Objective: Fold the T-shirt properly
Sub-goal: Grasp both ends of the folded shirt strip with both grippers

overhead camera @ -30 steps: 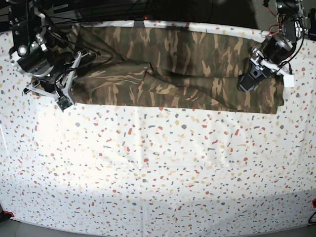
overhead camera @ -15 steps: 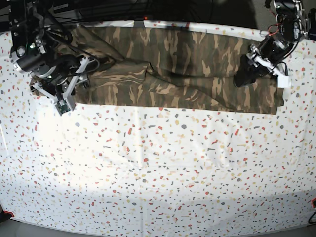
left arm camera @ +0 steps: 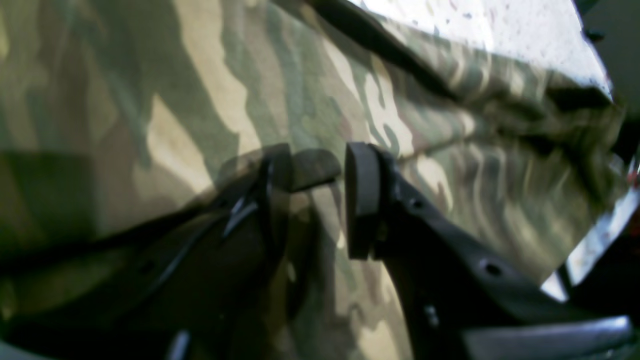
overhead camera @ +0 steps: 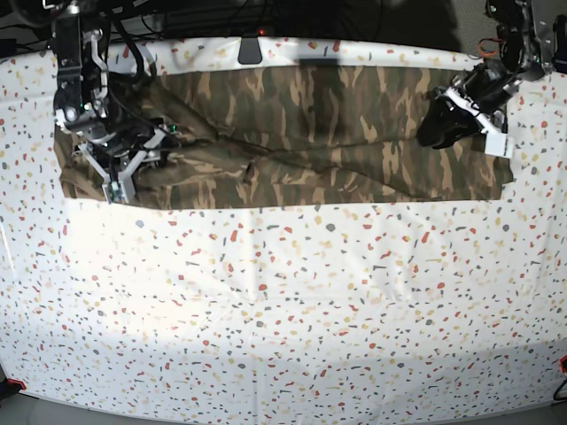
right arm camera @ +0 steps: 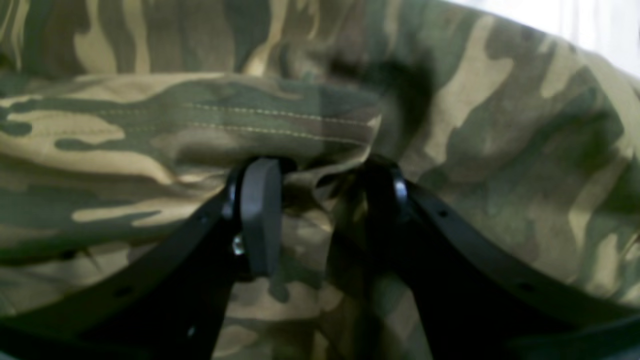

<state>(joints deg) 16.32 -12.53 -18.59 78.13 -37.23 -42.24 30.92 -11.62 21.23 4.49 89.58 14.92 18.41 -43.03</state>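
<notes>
Speckled white covering is stretching across the whole bench (overhead camera: 283,310), dotted with red, yellow and grey flecks, and most of it is lying bare toward the near edge. Along the far edge I am seeing the T-shirt (overhead camera: 301,133) spread out as a long camouflage band, running almost from the far left corner to the far right corner, with a ridge of creases crossing its middle.

At the far left corner my right arm (overhead camera: 75,80) is reaching down onto the cloth. Its gripper (right arm camera: 315,215) is sitting with the jaws parted a little way, and a bunched fold with a stitched hem is lying between them. The left pad (right arm camera: 260,215) is showing a gap beside it, so I am reading the jaws as released, not clamped; the right pad is in shadow and I cannot tell if it is touching the cloth.

At the far right corner my left arm (overhead camera: 496,62) is coming down over the shirt's end. Its gripper (left arm camera: 320,200) is hovering close over flat cloth with the jaws apart, a clear strip of camouflage showing between the pads (left arm camera: 362,200), holding nothing. The wrist view here is blurred, so I cannot tell if the tips are touching the fabric.
</notes>
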